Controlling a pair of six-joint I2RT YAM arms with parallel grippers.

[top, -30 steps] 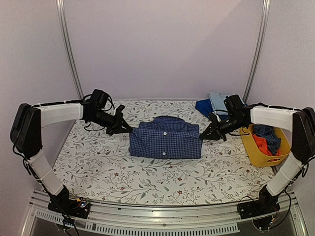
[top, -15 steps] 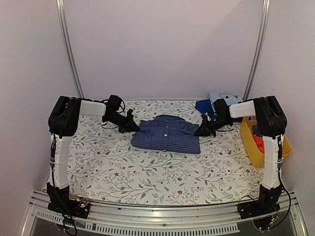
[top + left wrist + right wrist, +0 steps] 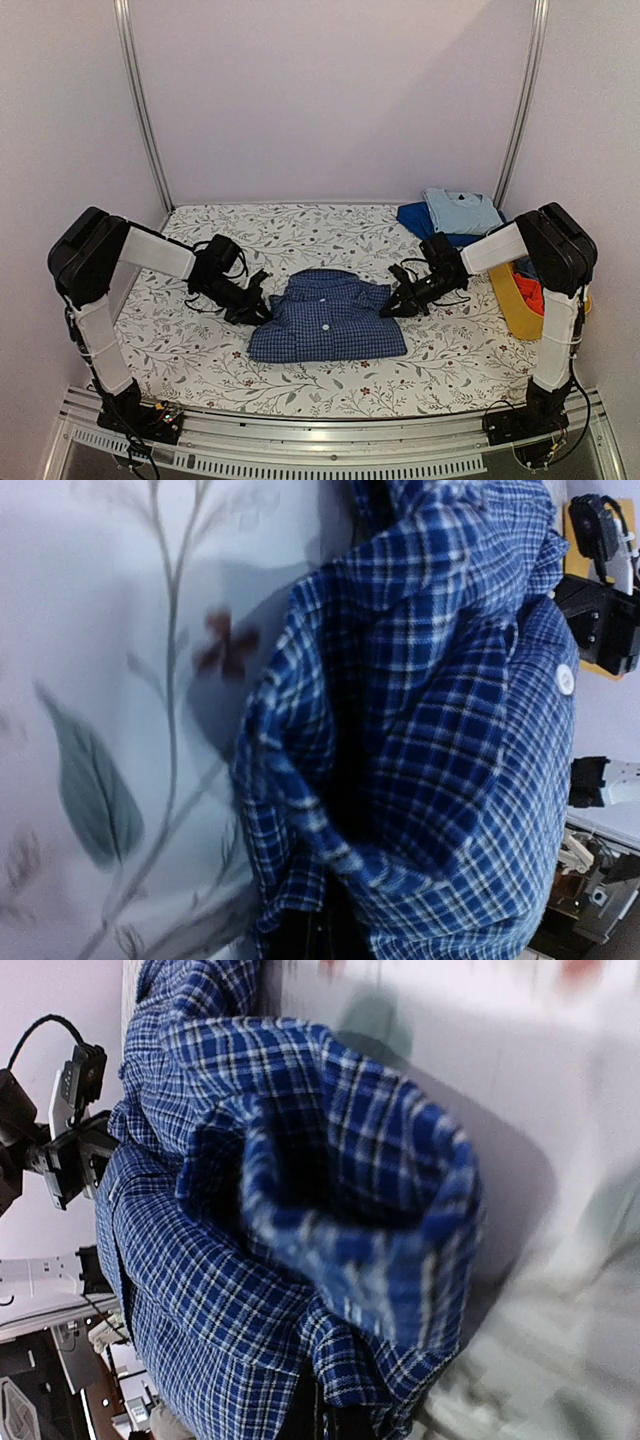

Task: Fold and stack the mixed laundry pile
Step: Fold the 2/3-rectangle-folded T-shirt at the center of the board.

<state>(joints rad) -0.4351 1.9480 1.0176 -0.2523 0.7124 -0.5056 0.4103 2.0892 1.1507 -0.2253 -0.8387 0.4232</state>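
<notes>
A folded blue small-check shirt (image 3: 325, 322) lies buttons up on the floral table cover, near the middle. My left gripper (image 3: 262, 303) is shut on its left edge and my right gripper (image 3: 390, 305) is shut on its right edge. In the left wrist view the shirt (image 3: 440, 730) bunches over the dark fingertips (image 3: 318, 935), with a white button showing. In the right wrist view a rolled fold of the shirt (image 3: 330, 1190) sits above the shut fingertips (image 3: 335, 1422). A red-orange cloth (image 3: 530, 293) lies in the basket, partly hidden behind my right arm.
A yellow plastic basket (image 3: 512, 308) stands at the right edge. A folded light blue garment (image 3: 462, 210) lies on a darker blue one (image 3: 414, 218) at the back right. The floral cover (image 3: 200, 350) spans the table to its near rail.
Both grippers have drawn the shirt toward the near edge of the table, still holding its two sides. Both arms have lowered and pulled back with it.
</notes>
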